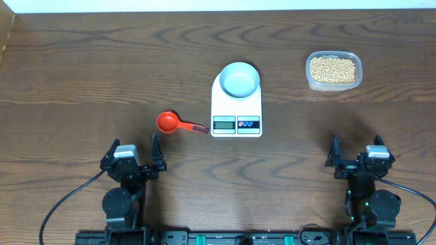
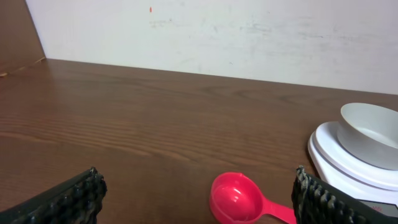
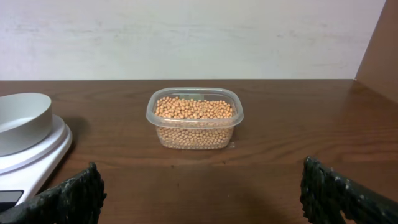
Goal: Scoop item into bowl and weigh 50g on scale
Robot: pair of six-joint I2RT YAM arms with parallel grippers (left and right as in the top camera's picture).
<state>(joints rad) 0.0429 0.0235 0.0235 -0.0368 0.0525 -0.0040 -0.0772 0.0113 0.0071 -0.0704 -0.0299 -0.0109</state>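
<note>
The white scale (image 1: pixel 236 109) lies at the table's middle, and the empty pale blue bowl (image 1: pixel 240 79) stands on its platform. Tan beans (image 1: pixel 332 69) fill a clear plastic tub (image 1: pixel 334 84) at the far right. A red scoop (image 1: pixel 168 122) lies left of the scale, cup to the left, handle pointing at the scale. My left gripper (image 1: pixel 133 148) is open near the front edge, just short of the scoop (image 2: pixel 239 199). My right gripper (image 1: pixel 354 147) is open too, well in front of the tub (image 3: pixel 194 118). Nothing sits between either pair of fingers.
A pale wall runs along the table's far edge (image 1: pixel 218 8). The scale (image 2: pixel 348 162) and bowl (image 2: pixel 373 134) show at the right of the left wrist view, and the bowl (image 3: pixel 22 121) at the left of the right wrist view.
</note>
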